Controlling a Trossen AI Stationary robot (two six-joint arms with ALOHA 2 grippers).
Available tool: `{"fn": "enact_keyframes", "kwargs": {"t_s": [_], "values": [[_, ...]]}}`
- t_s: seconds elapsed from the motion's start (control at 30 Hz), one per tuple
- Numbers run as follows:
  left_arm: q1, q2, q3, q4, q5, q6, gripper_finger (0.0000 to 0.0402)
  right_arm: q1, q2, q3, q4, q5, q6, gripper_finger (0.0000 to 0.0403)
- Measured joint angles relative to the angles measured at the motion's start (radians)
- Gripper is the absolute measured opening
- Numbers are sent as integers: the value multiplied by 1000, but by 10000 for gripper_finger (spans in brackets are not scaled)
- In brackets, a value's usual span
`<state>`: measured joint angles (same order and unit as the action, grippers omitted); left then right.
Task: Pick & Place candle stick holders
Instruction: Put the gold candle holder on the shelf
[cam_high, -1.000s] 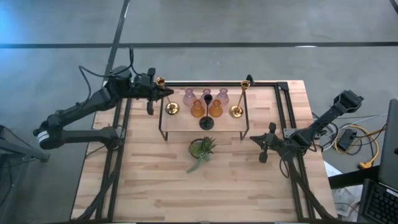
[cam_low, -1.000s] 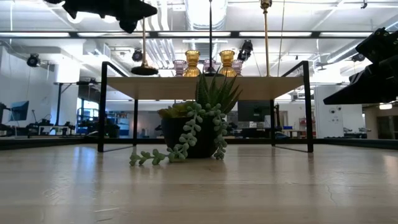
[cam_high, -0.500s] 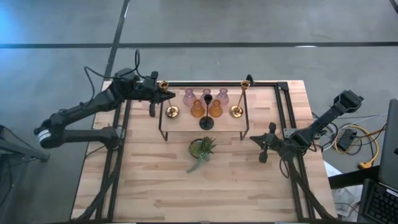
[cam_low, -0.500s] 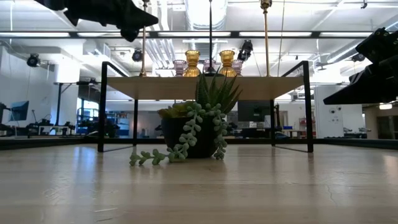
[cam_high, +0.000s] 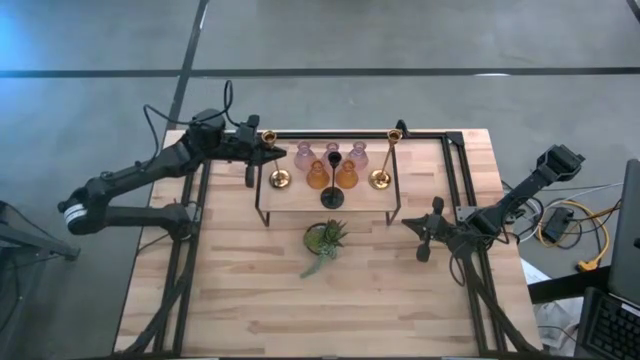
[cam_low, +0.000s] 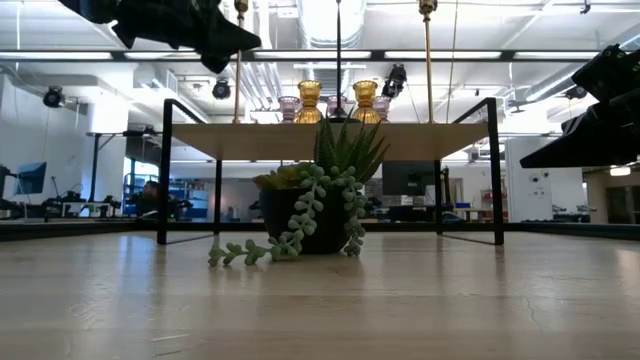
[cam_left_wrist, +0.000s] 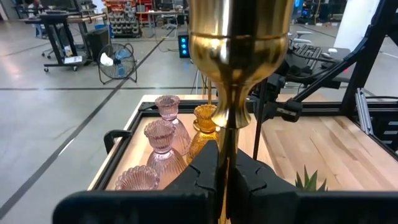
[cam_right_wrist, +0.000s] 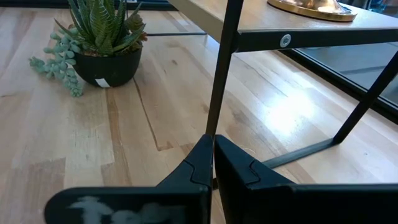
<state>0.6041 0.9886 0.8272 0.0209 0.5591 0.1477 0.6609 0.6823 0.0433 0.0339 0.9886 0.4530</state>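
Observation:
A low shelf (cam_high: 295, 203) with a black frame carries the candle stick holders: three pale pink glass ones (cam_high: 303, 155), two amber ones (cam_high: 318, 176), a black slim one (cam_high: 332, 196) and a brass one (cam_high: 380, 179) at its right end. My left gripper (cam_high: 263, 152) is at the shelf's left end, shut on the other brass holder (cam_high: 277, 179), which stands upright. My right gripper (cam_high: 424, 240) is shut and empty, low over the table right of the shelf, its fingers (cam_right_wrist: 200, 163) pointing at a shelf leg (cam_right_wrist: 221, 81). My left gripper pinches the brass holder's slim stem (cam_left_wrist: 229, 140) between its two fingers, a little below the cup (cam_left_wrist: 239, 37). The fingers come level from the table's left and lie across the stem. The holder is upright, its round base (cam_high: 277, 179) over the shelf's left end; whether the base rests there I cannot tell.
A small green potted plant (cam_high: 325, 240) stands on the table in front of the shelf, with a strand trailing toward the near left. A black rail frame (cam_high: 455, 160) runs along the table's far and right sides. Bare wood lies toward the near edge.
My left gripper has gone a little toward the table's right edge, still shut on the brass holder. The holder's top has moved right with it and the holder has come from leaning left to upright, while its base has come down onto the shelf or close to it.

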Motion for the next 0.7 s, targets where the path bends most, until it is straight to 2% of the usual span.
{"fn": "enact_keyframes", "kwargs": {"t_s": [0.5, 0.7], "values": [[0, -1, -13, 7, 0, 25, 11, 0, 0, 0, 0, 0, 0, 8], [2, -1, -13, 0, -3, 45, 35, 0, 0, 0, 0, 0, 0, 8]]}}
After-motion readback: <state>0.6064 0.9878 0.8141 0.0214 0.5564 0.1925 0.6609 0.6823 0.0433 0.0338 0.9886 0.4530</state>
